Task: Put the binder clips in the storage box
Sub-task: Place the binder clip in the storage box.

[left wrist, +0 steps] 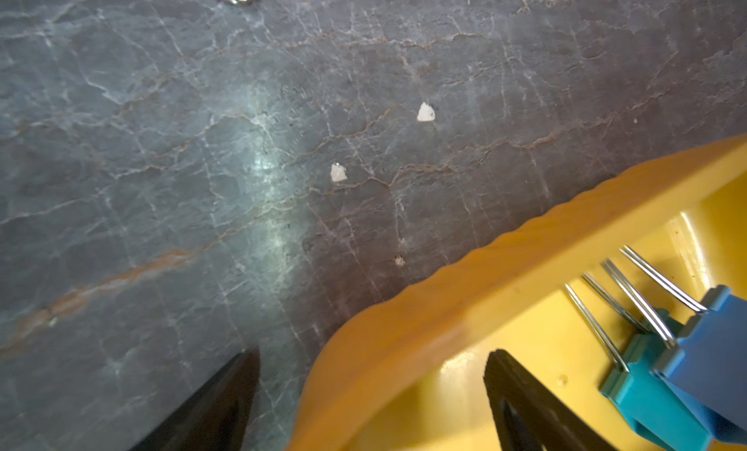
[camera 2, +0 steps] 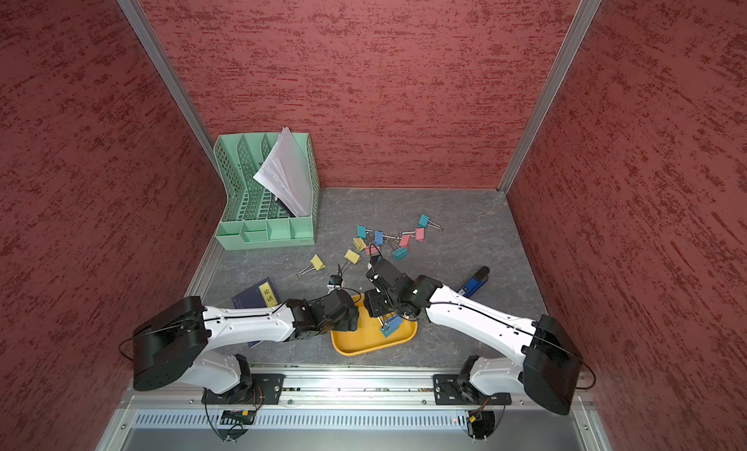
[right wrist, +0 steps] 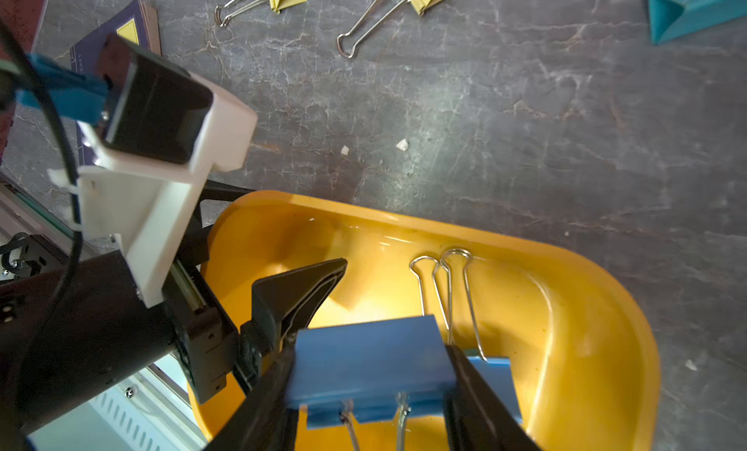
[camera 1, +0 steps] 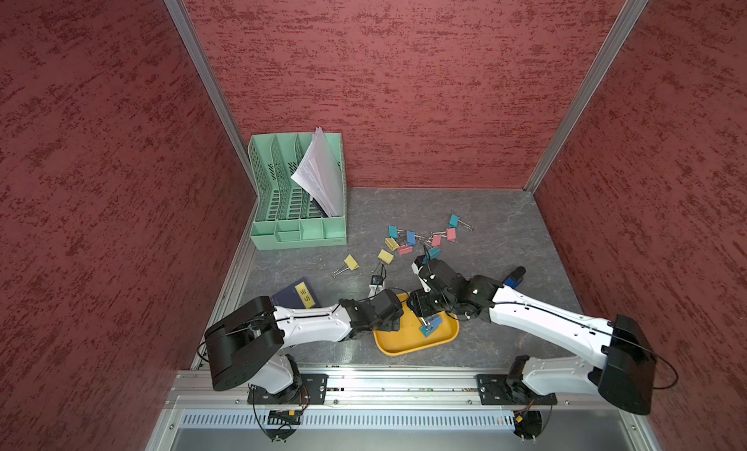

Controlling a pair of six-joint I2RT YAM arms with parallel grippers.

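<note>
Blue binder clip (right wrist: 370, 360) is over the storage box (right wrist: 586, 291), lower centre of both top views. Its long axis runs jaw to jaw in the right pincer (right wrist: 371, 354), which pinches it end to end (a teal clip (left wrist: 646, 396) lies on the box floor beside it). Judgement: opening should drop it in. Left pincer (left wrist: 372, 354) is spread, empty, straddling the box rim.

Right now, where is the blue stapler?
In a top view the stapler lies on the table's right side, partly hidden behind the right arm, beyond and right of the storage box.
</note>
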